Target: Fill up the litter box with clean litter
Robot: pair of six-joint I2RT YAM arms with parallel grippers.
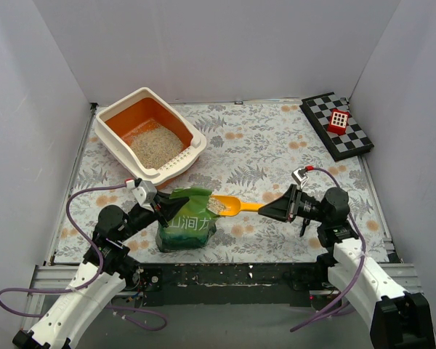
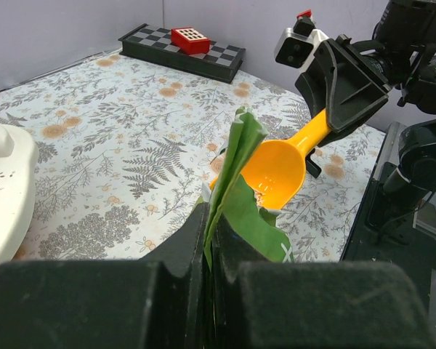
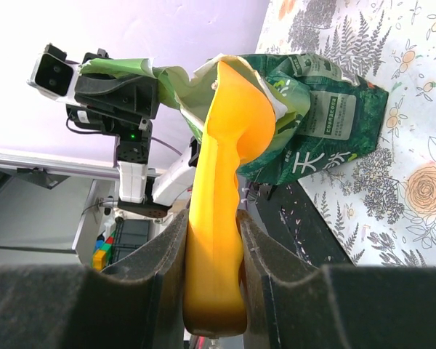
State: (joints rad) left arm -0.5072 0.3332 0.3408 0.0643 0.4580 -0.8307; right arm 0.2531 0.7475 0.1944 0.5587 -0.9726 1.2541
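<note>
Your litter box [image 1: 171,168] sits at the far left of the worktop [image 1: 276,145], well apart from both arm bases. It's turned on a diagonal: the long axis runs from back-left to near-right, and the perforated short end faces the green bag [image 1: 187,222]. There's a patch of clean litter [image 1: 156,145] in the orange basin, with bare orange showing around it.

The bag stands upright near the front edge, between your two arms. Your left hand [image 1: 160,207] is pressed together on the bag's top edge, holding the mouth up. Your right hand [image 1: 270,211] is pinching the handle of the yellow-orange scoop [image 1: 232,206]. The scoop lies roughly left to right, handle to the right, with its bowl at the bag's mouth and some granules in it.

The bag's raised top and your left hand are right between the scoop and the box. Off in the far right corner there's a checkerboard [image 1: 349,138] with a little red block [image 1: 338,121] on it, nowhere near anything
</note>
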